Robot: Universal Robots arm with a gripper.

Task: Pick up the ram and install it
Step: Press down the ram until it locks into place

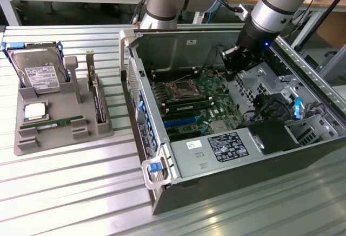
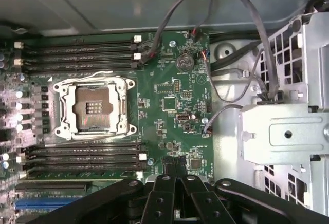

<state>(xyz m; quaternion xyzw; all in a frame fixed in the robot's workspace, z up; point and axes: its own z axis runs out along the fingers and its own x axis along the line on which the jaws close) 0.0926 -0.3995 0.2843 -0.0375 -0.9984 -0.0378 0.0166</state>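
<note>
1. Gripper (image 1: 231, 69) hangs inside open PC case (image 1: 162, 165) above mobo (image 2: 175, 106), fingers (image 2: 177, 170) together, apparently holding nothing.
2. Ram (image 1: 54, 123) lies in grey tray (image 1: 32, 144), well apart at exterior view's left.

The ram (image 1: 53, 122), a long thin green stick, lies flat along the near edge of the grey holder tray (image 1: 65, 138), beside its front corner.

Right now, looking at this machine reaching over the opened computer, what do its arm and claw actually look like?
The arm is built of thick silver-grey metal tubes with darker rounded joints; black cables run alongside it. A small blue light glows on its black wrist. The black gripper has linked bars dotted with round pins, narrowing to two slim fingers.
</note>
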